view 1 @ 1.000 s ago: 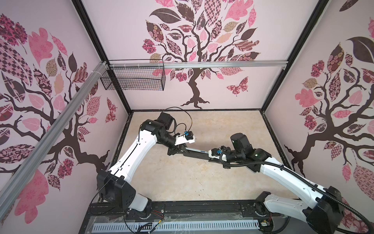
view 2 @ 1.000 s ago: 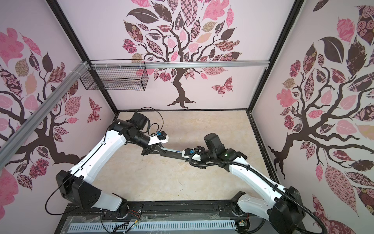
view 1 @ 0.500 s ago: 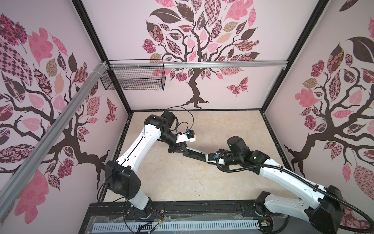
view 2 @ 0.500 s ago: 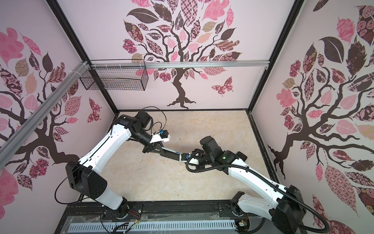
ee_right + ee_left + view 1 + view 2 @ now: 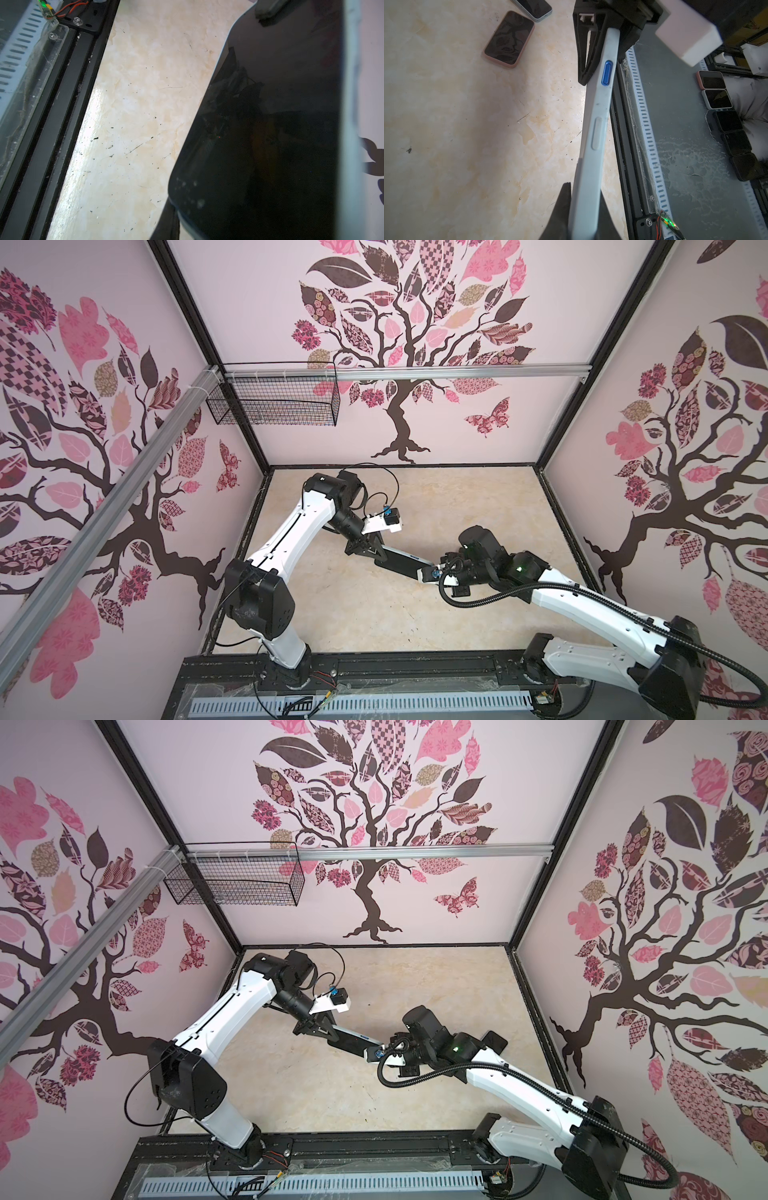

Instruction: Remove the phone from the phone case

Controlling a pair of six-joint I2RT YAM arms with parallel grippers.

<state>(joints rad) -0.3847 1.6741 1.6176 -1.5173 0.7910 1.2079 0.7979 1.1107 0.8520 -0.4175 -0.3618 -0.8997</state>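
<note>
A phone (image 5: 270,124) with a dark screen sits inside a pale blue phone case (image 5: 593,135) that has a blue side button. It hangs above the table as a dark slab (image 5: 399,562) (image 5: 353,1042) between my two arms in both top views. My left gripper (image 5: 584,207) (image 5: 370,551) (image 5: 326,1033) is shut on one end of the case, a finger on either face. My right gripper (image 5: 182,224) (image 5: 426,572) (image 5: 372,1052) is shut on the opposite end. The case rim (image 5: 351,104) borders the screen.
On the marble table (image 5: 467,124), a pink-cased phone (image 5: 509,39) lies flat with another pale one (image 5: 533,8) beside it. Several phones (image 5: 716,97) sit in a row beyond the black front rail (image 5: 629,145). A wire basket (image 5: 274,402) hangs on the back wall.
The right gripper has moved slightly toward the front. The left arm has shifted its elbow. Both grips on the case are unchanged.
</note>
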